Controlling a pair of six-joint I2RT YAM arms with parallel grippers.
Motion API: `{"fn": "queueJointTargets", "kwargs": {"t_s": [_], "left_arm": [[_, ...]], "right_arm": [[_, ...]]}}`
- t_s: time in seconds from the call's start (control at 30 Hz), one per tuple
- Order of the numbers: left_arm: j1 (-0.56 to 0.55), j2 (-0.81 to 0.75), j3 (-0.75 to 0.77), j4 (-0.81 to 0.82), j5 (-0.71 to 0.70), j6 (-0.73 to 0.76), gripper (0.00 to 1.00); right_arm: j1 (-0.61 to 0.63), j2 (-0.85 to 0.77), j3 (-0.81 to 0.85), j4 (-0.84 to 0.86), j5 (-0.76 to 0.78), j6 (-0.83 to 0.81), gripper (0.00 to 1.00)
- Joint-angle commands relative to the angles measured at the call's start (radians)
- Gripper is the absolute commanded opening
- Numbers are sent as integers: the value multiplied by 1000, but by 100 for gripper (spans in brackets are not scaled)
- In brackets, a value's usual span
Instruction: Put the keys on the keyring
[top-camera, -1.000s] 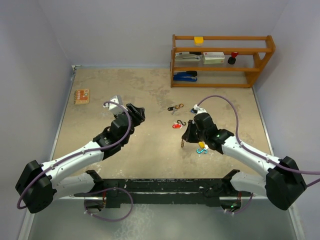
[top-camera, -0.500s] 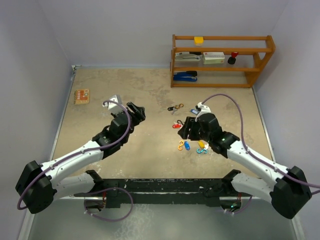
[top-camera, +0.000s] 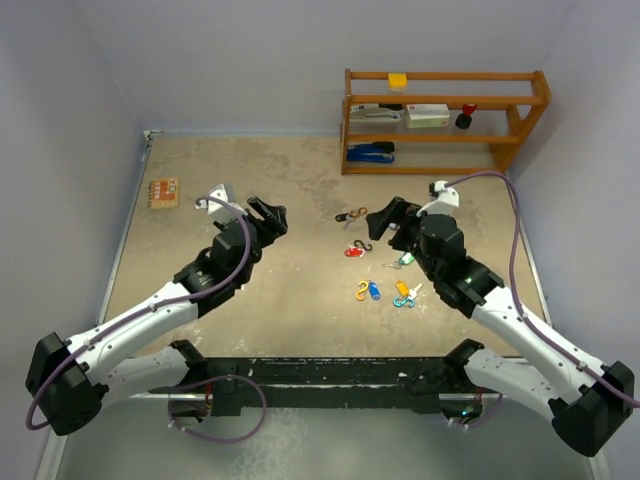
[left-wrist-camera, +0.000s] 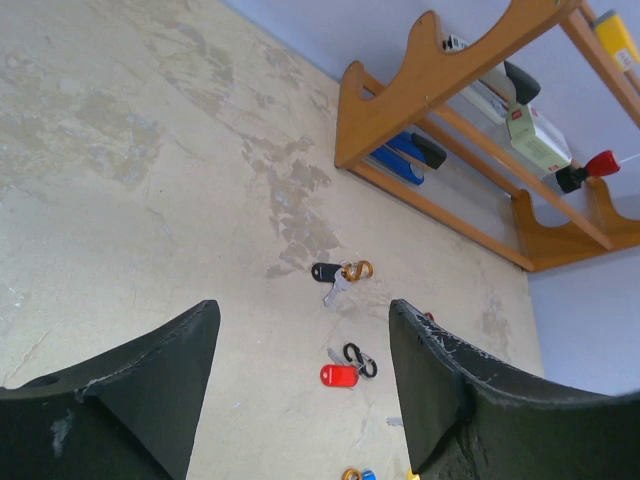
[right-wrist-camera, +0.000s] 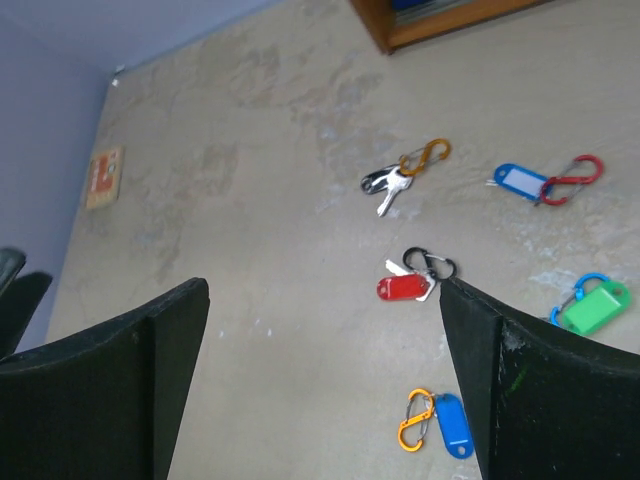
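right wrist view has the keys (right-wrist-camera: 402, 288) lying scattered on the counter (right-wrist-camera: 250, 250), each beside a coloured clip (right-wrist-camera: 425, 157); right hand (top-camera: 383, 220) spread wide near them, holding nothing, left hand (top-camera: 270, 217) likewise spread, well apart; wooden shelf (top-camera: 445, 120) behind

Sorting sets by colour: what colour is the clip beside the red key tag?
Black; the clip shows best in the right wrist view.

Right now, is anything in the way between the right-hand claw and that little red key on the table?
Nothing visible is. The right gripper hangs open over the table, and in its wrist view the red key lies uncovered between the fingers, a black clip right against it.
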Motion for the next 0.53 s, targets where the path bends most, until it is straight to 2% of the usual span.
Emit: {"fn": "queueJointTargets", "kwargs": {"t_s": [0.0, 0.17, 0.33, 0.5], "left_arm": [[4, -47, 56, -19, -56, 6, 66], [5, -41, 128, -75, -112, 21, 66], [6, -39, 198, -133, -170, 43, 66], [5, -88, 154, -73, -160, 69, 68]], "right_arm": [[1, -45, 14, 24, 268, 139, 100], [0, -167, -74, 80, 365, 172, 100], [1, -254, -119, 51, 348, 111, 100], [2, -267, -123, 30, 303, 83, 100]]}}
